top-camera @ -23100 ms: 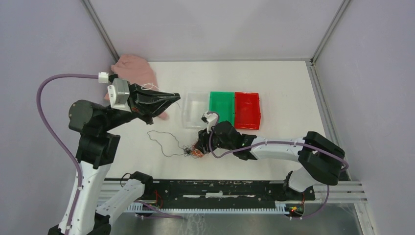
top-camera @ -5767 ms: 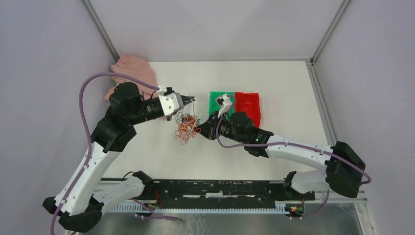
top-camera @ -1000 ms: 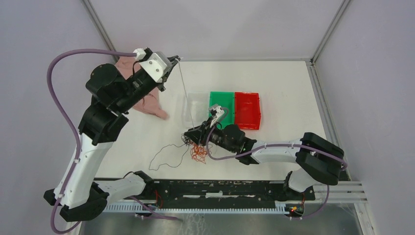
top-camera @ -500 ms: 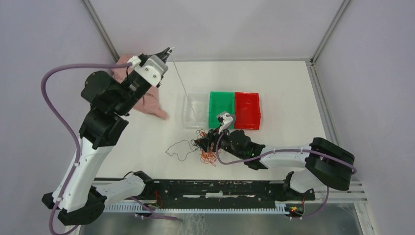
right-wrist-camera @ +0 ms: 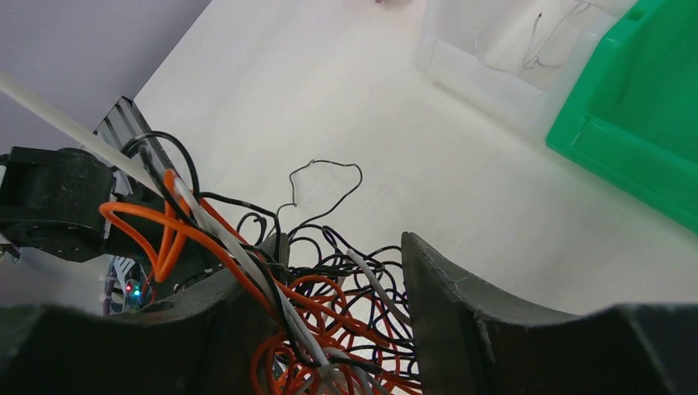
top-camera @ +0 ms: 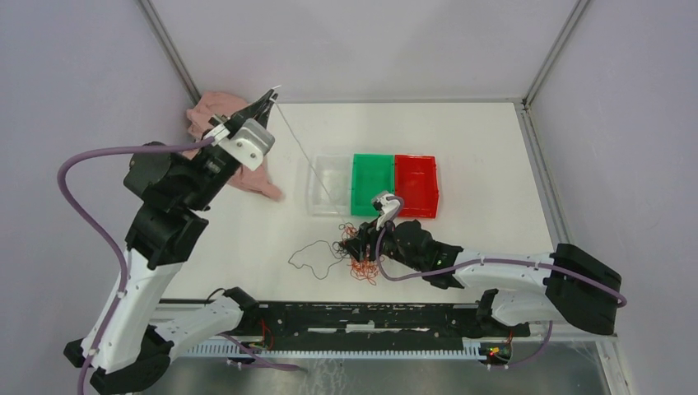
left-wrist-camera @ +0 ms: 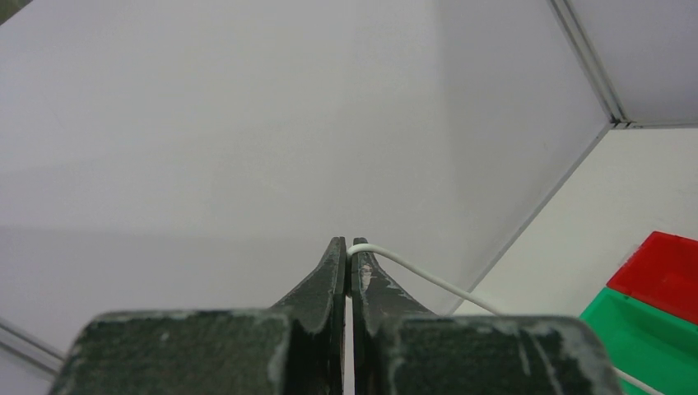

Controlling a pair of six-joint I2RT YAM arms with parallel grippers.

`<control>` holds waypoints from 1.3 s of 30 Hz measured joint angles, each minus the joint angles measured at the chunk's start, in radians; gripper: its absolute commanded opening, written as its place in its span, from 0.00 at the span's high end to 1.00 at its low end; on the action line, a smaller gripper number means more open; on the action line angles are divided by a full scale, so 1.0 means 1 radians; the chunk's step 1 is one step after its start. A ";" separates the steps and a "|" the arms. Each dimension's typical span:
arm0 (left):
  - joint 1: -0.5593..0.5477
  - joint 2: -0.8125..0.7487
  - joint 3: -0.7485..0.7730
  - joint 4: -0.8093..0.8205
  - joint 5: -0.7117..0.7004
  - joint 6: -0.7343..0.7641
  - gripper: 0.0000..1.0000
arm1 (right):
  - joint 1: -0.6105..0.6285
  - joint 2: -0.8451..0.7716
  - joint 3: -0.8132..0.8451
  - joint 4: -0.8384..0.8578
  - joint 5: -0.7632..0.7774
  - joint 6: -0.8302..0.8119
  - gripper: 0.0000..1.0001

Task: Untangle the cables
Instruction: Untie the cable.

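While the left fingers [top-camera: 267,96] are clenched on a white wire [left-wrist-camera: 428,280], they sit high at the far-left corner over the pink cloth [top-camera: 251,175]. That's close to the wall frame, so little room that way. The wire runs straight over the clear bin [top-camera: 317,193] down to the cables [top-camera: 360,258]. Those are a wad of orange, black and whitish loops above the desk [top-camera: 486,156], just in front of the green bin [top-camera: 372,177], near the desk's near edge. Right fingers [top-camera: 368,245] are spread around the wad, not clamping. One black strand [top-camera: 311,253] trails left. Open desk left of the wad, behind the bins, and right of the red bin [top-camera: 416,183]. Versus a second ago: wad and right wrist slid right, black strand followed, left fingers swung further left.
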 measured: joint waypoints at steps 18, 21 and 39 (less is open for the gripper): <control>-0.001 0.240 0.452 0.171 -0.080 0.131 0.97 | 0.000 0.112 -0.121 0.102 0.045 0.039 0.32; 0.001 0.201 0.440 0.216 -0.084 0.123 0.97 | 0.000 0.116 -0.145 0.035 0.049 0.039 0.32; 0.001 0.011 0.007 0.008 0.061 -0.094 0.97 | 0.000 -0.070 0.067 -0.214 0.005 -0.018 0.32</control>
